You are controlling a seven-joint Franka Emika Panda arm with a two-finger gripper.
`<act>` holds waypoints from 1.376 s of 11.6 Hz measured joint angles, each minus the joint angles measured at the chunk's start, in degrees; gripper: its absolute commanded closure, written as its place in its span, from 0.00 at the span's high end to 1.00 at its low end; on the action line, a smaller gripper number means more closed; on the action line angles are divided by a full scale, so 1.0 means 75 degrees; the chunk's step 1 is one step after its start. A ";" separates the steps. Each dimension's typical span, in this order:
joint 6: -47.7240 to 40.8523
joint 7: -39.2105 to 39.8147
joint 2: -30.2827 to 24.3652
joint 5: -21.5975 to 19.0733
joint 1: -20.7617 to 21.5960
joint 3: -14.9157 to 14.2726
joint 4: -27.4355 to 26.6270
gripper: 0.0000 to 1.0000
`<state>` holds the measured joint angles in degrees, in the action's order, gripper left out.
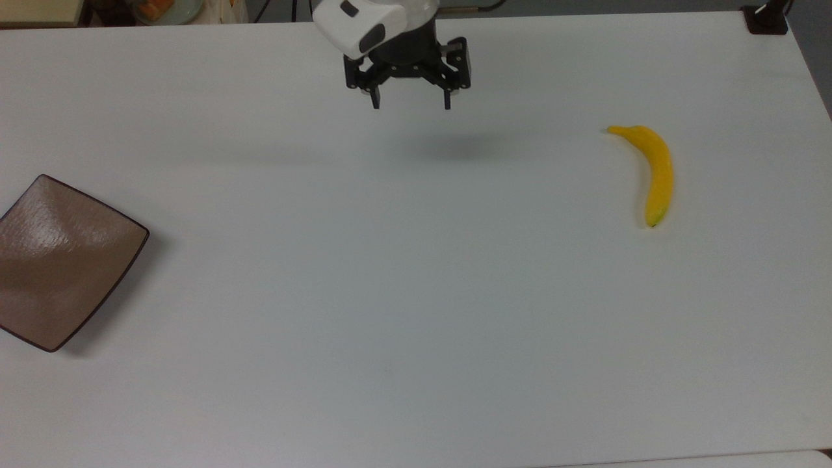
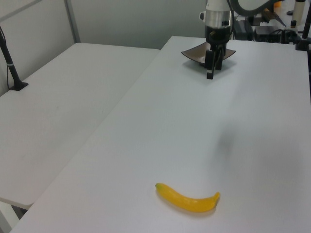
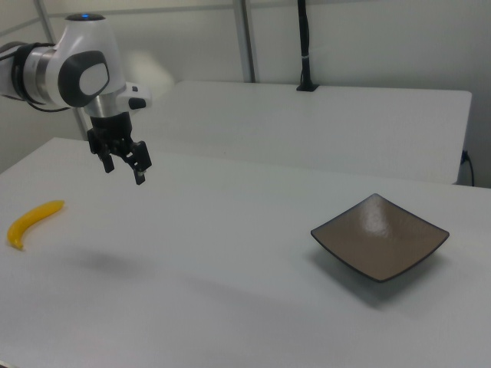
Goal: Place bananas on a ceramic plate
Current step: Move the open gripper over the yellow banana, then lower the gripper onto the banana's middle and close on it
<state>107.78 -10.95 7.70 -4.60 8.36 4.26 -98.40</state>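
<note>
- Nothing of the task is seen to be completed; the banana (image 1: 654, 171) lies bare on the white table (image 1: 416, 292), well apart from the plate (image 1: 62, 260), which carries nothing.
- The gripper (image 1: 411, 104) is held above the table with its fingers spread wide and nothing between them; it hangs between banana and plate in the top view, nearer the far edge.
- All steps are judged outstanding: the approach to the banana, the grasp, the carry across the table, the release onto the plate.
- One banana is noted; bright yellow, smooth, gently curved, with a slim stem end and a greenish tip; it lies flat at the top view's right.
- The plate is noted as square, glossy brown, dark-rimmed, with rounded corners; it sits at the top view's left edge.
</note>
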 measured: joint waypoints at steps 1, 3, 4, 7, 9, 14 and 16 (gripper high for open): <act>0.0203 -0.0144 0.0062 -0.0072 0.0049 0.0043 -0.0025 1.00; 0.0939 -0.0432 0.0263 -0.0253 0.0235 0.0211 -0.0035 1.00; 0.1264 -0.0568 0.0373 -0.0272 0.0260 0.0425 -0.0036 1.00; 0.1734 -0.0935 0.0672 -0.0282 0.0537 0.0882 -0.0022 1.00; 0.1891 -0.1174 0.0859 -0.0289 0.0915 0.0952 -0.0010 1.00; 0.2946 -0.2383 0.1554 -0.0292 0.1932 0.1302 0.0038 1.00; 0.2966 -0.2501 0.1849 -0.0291 0.2209 0.1336 0.0196 1.00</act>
<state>130.02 -29.70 21.57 -6.79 24.93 14.28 -96.93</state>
